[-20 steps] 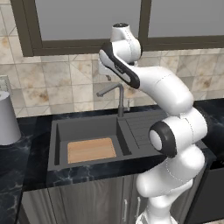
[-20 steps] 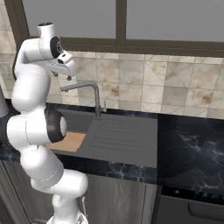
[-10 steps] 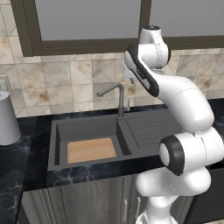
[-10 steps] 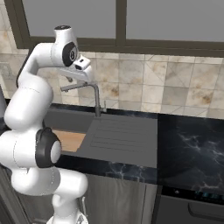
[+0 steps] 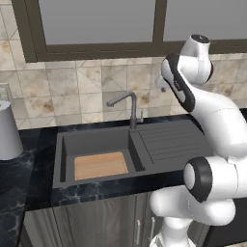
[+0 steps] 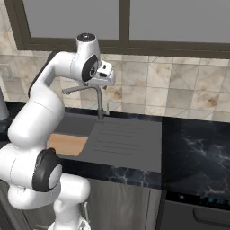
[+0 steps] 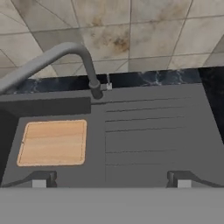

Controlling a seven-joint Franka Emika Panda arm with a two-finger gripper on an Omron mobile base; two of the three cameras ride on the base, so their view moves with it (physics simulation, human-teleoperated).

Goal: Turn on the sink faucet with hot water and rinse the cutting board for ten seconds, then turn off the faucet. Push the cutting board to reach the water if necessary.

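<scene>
— Where does everything sit?

— Around the dark grey matte sink, largest first: the flat light-tan wooden cutting board lies in its basin, the slim dark grey faucet stands at its back rim, and my gripper hangs high above its drainboard, jaws spread wide, empty.

— What could go wrong?

— I judge I could knock the spout aside instead of the lever, sending water past the board.

— Anything unclear?

— The small lever beside the post is too tiny to read. No water runs.
</scene>
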